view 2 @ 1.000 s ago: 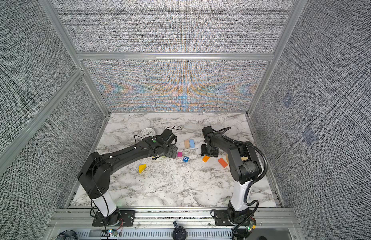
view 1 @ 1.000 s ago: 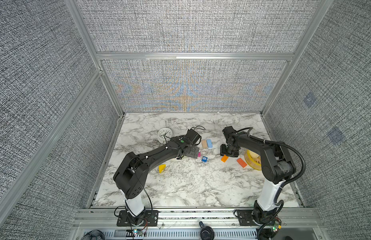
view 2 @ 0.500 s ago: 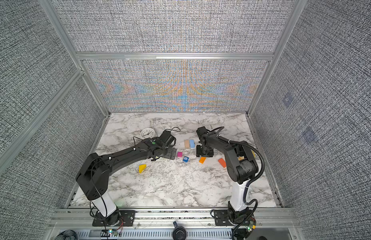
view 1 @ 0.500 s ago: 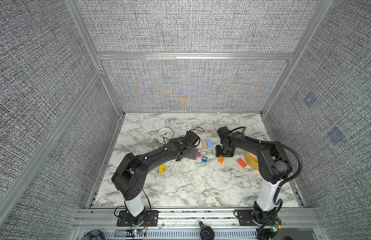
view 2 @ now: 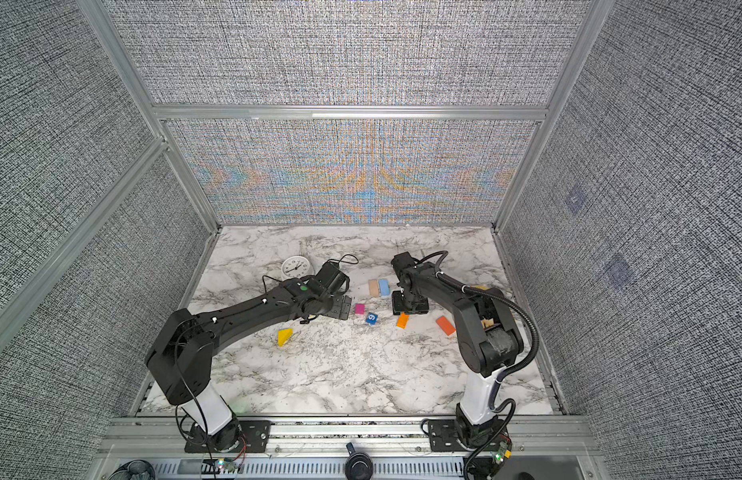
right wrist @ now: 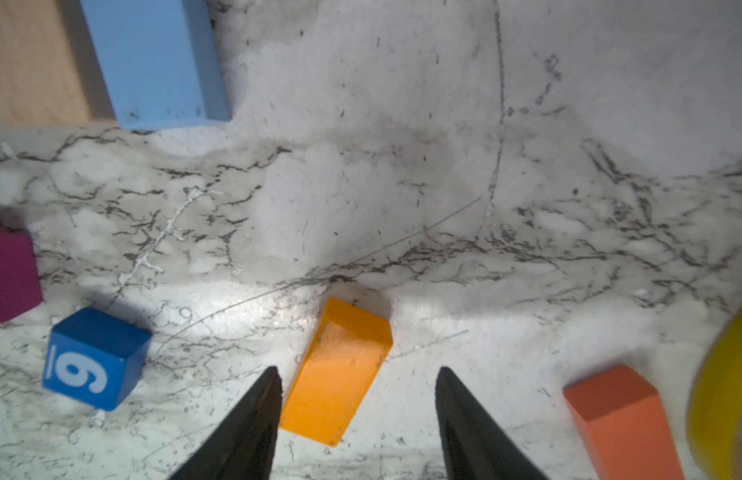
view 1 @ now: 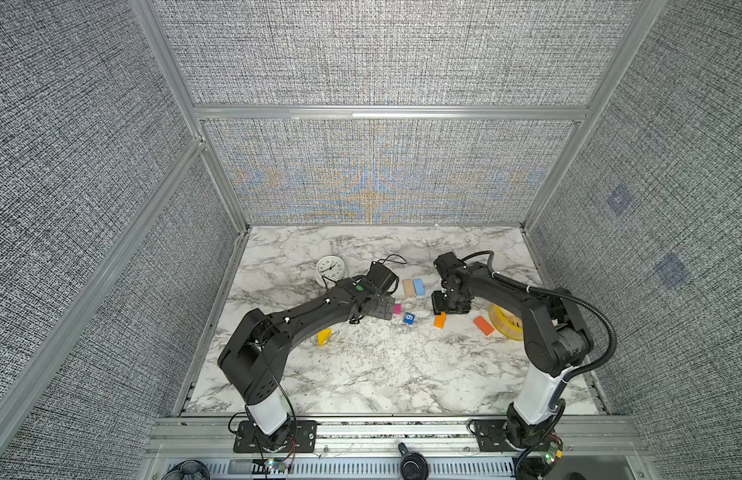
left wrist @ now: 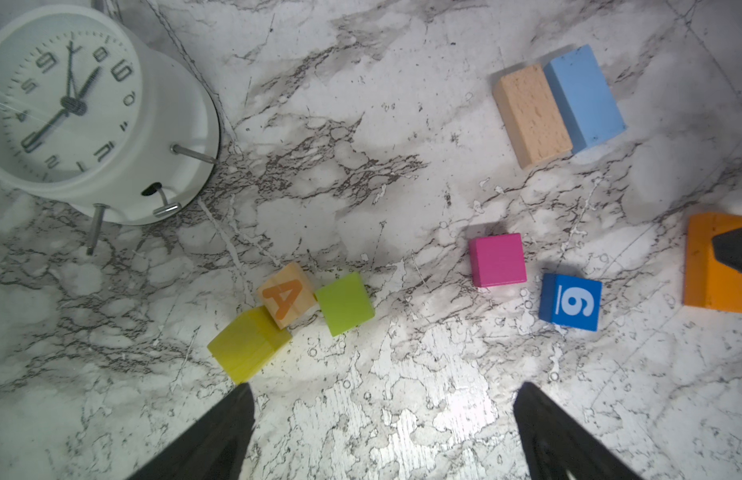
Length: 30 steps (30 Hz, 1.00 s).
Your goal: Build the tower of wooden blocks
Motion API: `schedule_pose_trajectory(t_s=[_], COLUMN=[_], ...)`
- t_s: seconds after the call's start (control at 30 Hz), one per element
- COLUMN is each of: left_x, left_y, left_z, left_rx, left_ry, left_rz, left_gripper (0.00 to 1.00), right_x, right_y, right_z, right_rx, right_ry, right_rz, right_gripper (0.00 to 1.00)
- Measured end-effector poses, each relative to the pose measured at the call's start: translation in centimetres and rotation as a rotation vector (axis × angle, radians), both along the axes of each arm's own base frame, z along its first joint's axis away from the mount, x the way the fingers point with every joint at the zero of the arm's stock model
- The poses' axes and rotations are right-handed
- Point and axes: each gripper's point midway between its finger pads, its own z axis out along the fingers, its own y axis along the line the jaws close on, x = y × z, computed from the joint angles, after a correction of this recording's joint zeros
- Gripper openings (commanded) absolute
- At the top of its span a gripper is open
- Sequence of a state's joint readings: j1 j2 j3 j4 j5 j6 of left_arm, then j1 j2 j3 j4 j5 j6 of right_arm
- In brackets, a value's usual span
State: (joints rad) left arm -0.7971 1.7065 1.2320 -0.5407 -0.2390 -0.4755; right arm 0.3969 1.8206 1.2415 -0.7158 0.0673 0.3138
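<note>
Wood blocks lie singly on the marble; no tower shows. My right gripper [right wrist: 358,374] is open and low, its jaws astride an orange slab [right wrist: 336,370] [view 1: 440,320] that lies close to one finger with a gap to the other. A red-orange slab [right wrist: 619,419], blue "9" cube [right wrist: 93,359] and magenta cube [left wrist: 497,259] lie nearby. Tan [left wrist: 532,115] and light blue [left wrist: 583,97] slabs lie side by side. My left gripper [left wrist: 384,390] [view 1: 385,309] hangs open and empty, with the yellow cube [left wrist: 248,344], "A" cube [left wrist: 287,294] and green cube [left wrist: 345,303] just beyond it. A yellow wedge [view 1: 324,337] lies apart.
A white round clock [view 1: 331,269] stands at the back left, behind the left wrist. A yellow bowl [view 1: 504,328] with tan pieces sits at the right, beside the right arm. Grey panel walls enclose the table on three sides.
My right gripper has moved left, over the orange slab, which has shifted a little left and turned. The left arm has barely moved.
</note>
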Motion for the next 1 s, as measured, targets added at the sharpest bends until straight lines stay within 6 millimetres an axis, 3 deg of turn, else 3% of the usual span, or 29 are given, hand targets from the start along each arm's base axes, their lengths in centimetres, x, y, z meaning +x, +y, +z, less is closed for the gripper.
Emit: schedule_pose_trajectory(t_s=[0.23, 0.53, 0.67, 0.73, 0.9, 1.0], left_x=[0.1, 0.1, -0.1, -0.2, -0.6, -0.6], left_y=[-0.2, -0.4, -0.3, -0.1, 0.3, 0.3], left_z=[0.1, 0.2, 0.6, 0.6, 0.7, 0.7], left_rx=[-0.01, -0.023, -0.031, -0.03, -0.031, -0.031], left_ry=[-0.002, -0.003, -0.01, -0.01, -0.011, -0.012], left_rz=[-0.003, -0.004, -0.004, -0.004, -0.004, -0.004], left_gripper=[0.99, 0.99, 0.99, 0.99, 0.99, 0.99], right_x=[-1.6, -1.5, -1.8, -2.2, -3.3, -4.0], right_y=[1.0, 1.3, 1.2, 1.0, 0.5, 0.4], right_z=[0.5, 1.2, 0.4, -0.2, -1.1, -1.1], right_rx=[-0.041, -0.115, -0.122, -0.13, -0.126, -0.112], right_ry=[0.004, -0.014, 0.025, 0.054, 0.086, 0.088], right_rz=[0.174, 0.34, 0.357, 0.358, 0.312, 0.289], right_gripper=[0.73, 0.73, 0.7, 0.66, 0.26, 0.19])
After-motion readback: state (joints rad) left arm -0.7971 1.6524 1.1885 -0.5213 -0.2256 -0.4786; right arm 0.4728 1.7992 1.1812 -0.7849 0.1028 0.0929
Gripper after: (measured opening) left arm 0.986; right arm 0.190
